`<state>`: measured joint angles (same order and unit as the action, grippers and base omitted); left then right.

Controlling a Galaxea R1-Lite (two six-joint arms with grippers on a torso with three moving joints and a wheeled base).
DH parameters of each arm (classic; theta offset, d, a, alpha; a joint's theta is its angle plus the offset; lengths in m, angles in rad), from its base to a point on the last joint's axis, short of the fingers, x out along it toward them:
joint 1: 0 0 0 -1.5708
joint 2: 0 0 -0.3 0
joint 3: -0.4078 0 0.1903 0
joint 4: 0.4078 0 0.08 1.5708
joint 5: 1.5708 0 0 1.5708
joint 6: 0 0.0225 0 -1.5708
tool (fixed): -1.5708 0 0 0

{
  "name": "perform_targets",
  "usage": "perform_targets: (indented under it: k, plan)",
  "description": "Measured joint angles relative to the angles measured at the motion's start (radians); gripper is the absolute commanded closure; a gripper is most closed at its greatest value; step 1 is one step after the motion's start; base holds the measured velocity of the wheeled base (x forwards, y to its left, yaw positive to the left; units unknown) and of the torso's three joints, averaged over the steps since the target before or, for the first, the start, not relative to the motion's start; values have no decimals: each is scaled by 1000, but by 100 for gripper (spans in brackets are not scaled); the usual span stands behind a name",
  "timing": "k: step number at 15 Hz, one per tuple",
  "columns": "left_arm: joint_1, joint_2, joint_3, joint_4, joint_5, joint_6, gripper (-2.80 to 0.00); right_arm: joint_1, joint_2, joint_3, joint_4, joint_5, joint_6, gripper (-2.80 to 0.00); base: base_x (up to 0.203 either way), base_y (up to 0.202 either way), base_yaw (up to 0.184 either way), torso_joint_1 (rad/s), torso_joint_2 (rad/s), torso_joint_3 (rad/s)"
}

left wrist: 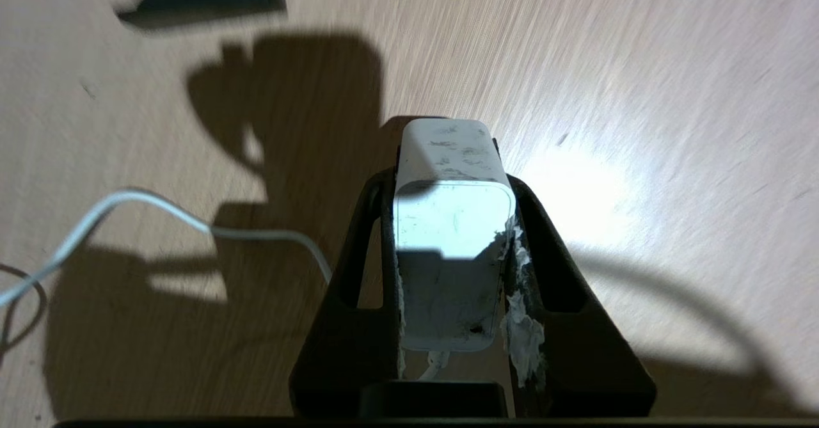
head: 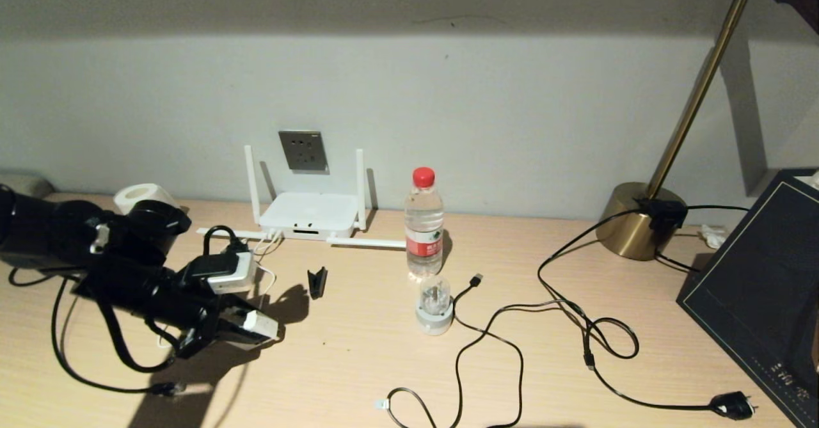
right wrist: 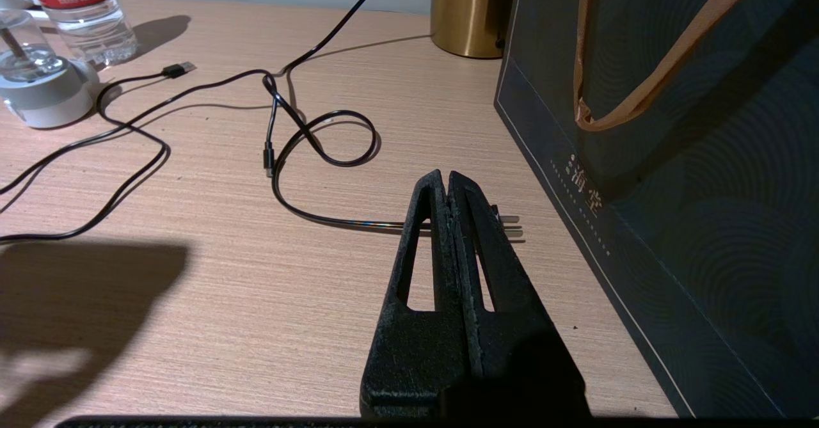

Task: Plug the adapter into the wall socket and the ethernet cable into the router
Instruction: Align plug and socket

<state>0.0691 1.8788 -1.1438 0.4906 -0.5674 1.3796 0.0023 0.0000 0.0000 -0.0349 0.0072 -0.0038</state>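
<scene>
White adapter (left wrist: pixel 451 223) sits pinched in the left end effector (left wrist: pixel 451 153); only the right wrist view shows the right end effector (right wrist: pixel 448 182) pressed together.

You see warm, dim light from above; the wall's (head: pixel 409 95) top lies in shadow, a glare patch whitens the desk (left wrist: pixel 576 204), which streaks with blur.

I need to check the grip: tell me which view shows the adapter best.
Left wrist view: the adapter fills the centre, clamped between the left gripper's jaws. The head view shows it small beside the arm; the right wrist view misses it.
</scene>
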Motion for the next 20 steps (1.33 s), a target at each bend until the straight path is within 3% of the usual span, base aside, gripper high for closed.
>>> perform_targets:
  k: [3,5,7,10,13,16,18,20]
  plan:
    - [0,-113,20,-5,-110,-125,0,0,0,0,0,0,-1,0,0,0,0,0,0,0]
    - [2,-228,27,-12,-129,-305,0,0,0,0,0,0,0,0,0,0,0,0,0,0]
    - [48,-329,48,-17,-136,-462,0,0,0,0,0,0,0,0,0,0,0,0,0,0]
    - [131,-431,64,-29,-148,-581,0,0,0,0,0,0,0,0,0,0,0,0,0,0]
    - [172,-464,41,-145,-149,-683,0,1,0,0,0,0,0,0,0,0,0,0,0,0]
    - [179,-449,95,-340,-117,-796,0,1,0,0,0,0,0,0,0,0,0,0,0,0]
    - [149,-432,123,-476,-86,-958,0,0,0,0,0,0,0,0,0,0,0,0,0,0]
    - [72,-408,138,-616,-2,-1164,0,0,0,0,0,0,0,0,0,0,0,0,0,0]
